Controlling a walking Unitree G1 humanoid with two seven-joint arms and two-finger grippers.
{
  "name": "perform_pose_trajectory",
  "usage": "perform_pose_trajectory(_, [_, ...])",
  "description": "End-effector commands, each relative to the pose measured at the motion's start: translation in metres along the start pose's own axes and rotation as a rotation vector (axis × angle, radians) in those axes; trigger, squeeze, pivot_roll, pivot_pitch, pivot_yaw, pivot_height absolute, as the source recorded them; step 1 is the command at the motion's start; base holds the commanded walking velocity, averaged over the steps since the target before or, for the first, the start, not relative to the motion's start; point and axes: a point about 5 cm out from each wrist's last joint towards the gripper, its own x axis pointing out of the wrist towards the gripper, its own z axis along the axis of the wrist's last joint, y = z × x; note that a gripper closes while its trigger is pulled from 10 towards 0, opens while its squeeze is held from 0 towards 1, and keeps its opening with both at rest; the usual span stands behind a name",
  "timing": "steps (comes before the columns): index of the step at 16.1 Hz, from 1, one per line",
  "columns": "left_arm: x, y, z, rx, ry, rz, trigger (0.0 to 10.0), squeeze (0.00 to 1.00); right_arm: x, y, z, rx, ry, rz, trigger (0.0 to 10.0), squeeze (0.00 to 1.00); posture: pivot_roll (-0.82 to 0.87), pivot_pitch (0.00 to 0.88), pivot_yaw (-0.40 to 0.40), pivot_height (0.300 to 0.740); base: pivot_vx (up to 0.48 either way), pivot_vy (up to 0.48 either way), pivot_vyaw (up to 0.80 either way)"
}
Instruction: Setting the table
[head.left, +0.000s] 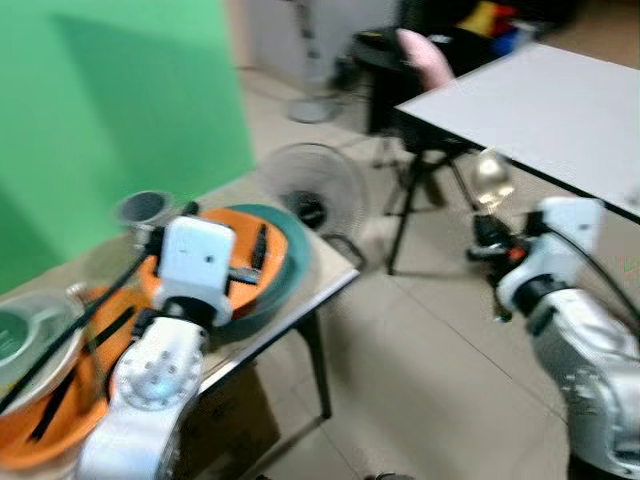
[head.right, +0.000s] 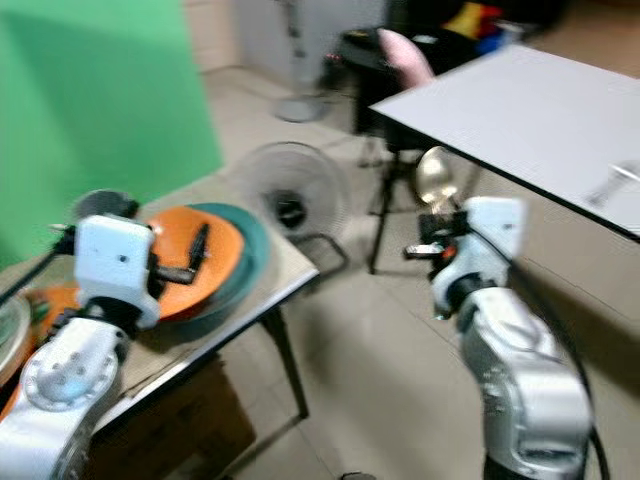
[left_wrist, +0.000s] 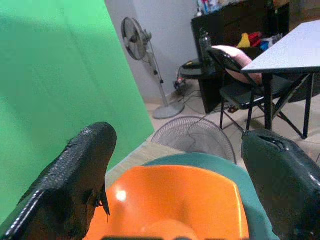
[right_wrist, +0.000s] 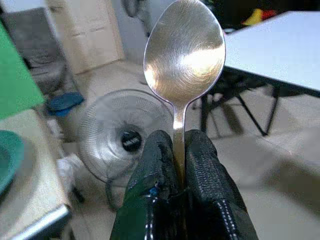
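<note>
Right wrist view: right tool (right_wrist: 180, 150) clamped on spoon (right_wrist: 184, 55) handle, bowl up; stiff, light, probably slippery metal. Left tool (left_wrist: 175, 170) apart above orange plate (left_wrist: 175, 200).

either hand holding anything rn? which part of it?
Right hand holds a metal spoon by its handle, just below the bowl, bowl pointing up. Left hand is open above the orange plate, holding nothing.

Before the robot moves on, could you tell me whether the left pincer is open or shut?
Open. The left pincer has its two black fingers spread wide apart over the orange plate, with nothing between them.
</note>
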Motion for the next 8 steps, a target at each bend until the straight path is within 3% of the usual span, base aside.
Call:
perform_pose_trajectory(1, [0.0007, 0.0032, -0.0006, 0.002, -0.001, 0.014, 10.0, 0.00, 0.0017, -0.0013, 0.0003, -0.015, 0.005, -0.022, 10.0, 0.00, -0.11, 0.000, 0.063, 0.740, 0.000, 0.000, -0.79])
perform_pose_trajectory(8, [-0.0017, 0.0035, -0.0007, -0.010, -0.011, 0.001, 10.0, 0.00, 0.0074, -0.0023, -0.0049, -0.036, 0.045, -0.064, 10.0, 0.00, -0.10, 0.000, 0.056, 0.740, 0.223, 0.000, -0.77])
